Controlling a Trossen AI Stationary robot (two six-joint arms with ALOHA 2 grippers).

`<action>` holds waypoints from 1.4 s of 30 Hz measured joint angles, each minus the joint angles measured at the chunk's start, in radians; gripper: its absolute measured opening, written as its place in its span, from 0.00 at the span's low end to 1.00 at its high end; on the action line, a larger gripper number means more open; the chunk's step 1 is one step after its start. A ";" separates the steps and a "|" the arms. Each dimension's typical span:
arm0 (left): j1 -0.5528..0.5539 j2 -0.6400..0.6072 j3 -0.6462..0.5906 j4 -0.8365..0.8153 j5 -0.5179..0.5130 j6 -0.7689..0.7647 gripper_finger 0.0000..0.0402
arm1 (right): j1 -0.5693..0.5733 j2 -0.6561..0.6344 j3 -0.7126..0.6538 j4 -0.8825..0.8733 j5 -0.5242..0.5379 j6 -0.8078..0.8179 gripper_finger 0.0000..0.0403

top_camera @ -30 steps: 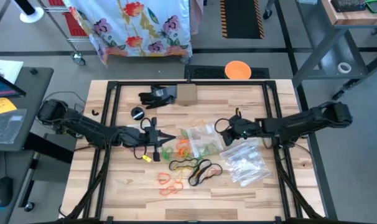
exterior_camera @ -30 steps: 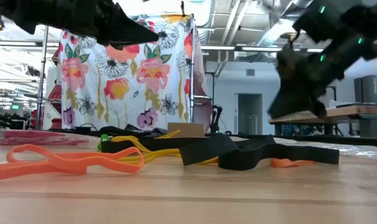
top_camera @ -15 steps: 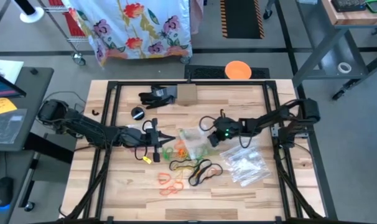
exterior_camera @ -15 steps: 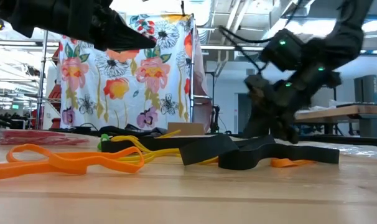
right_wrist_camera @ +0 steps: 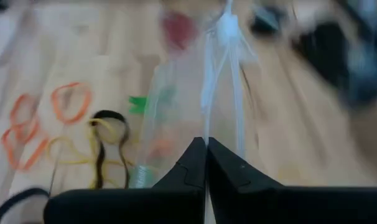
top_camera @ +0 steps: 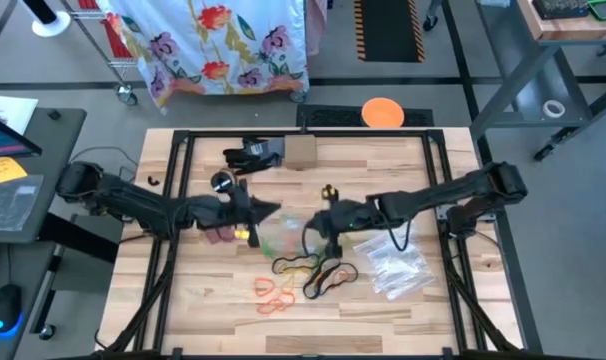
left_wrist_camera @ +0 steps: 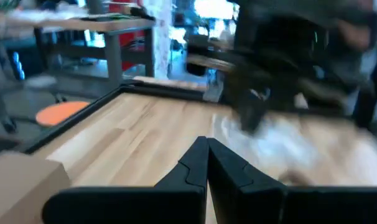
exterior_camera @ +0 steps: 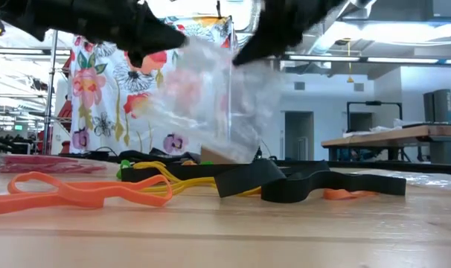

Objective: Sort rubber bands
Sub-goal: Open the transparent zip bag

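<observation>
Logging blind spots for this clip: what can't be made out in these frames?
- Contents of the clear plastic zip bag: motion-blurred in the low and right wrist views, too small from above.
- Left gripper: whether it grips the bag; left wrist view blurred.
- Thin orange rubber bands: count unclear, overlapping, small.

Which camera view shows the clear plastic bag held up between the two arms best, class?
The low view: the clear plastic bag hangs stretched above the table, its whole side visible. The right wrist view shows it edge-on and blurred. The high view shows only a faint patch. The left wrist view does not show it clearly.
</observation>
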 joint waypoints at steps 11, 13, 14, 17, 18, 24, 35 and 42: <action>0.170 -0.037 0.208 -0.266 0.482 -0.145 0.00 | 0.025 0.052 0.065 -0.108 0.004 -0.199 0.00; 0.165 0.009 0.276 -0.387 0.488 -0.145 0.00 | 0.016 0.072 0.062 -0.126 0.004 -0.200 0.00; 0.159 0.038 0.305 -0.432 0.487 -0.145 0.00 | 0.014 0.088 0.061 -0.109 0.004 -0.202 0.00; 0.148 0.117 0.365 -0.512 0.472 -0.147 0.00 | 0.014 0.105 0.061 -0.114 0.004 -0.202 0.00; 0.148 0.141 0.379 -0.524 0.466 -0.148 0.00 | 0.014 0.105 0.061 -0.108 0.004 -0.203 0.00; 0.152 0.250 0.417 -0.569 0.442 -0.183 0.00 | 0.024 0.099 0.063 -0.100 0.004 -0.212 0.00; 0.124 0.267 0.438 -0.629 0.487 -0.249 0.00 | 0.019 0.122 0.062 -0.123 0.010 -0.206 0.00; 0.119 0.267 0.438 -0.655 0.421 -0.233 0.00 | 0.014 0.133 0.063 -0.085 0.001 -0.206 0.00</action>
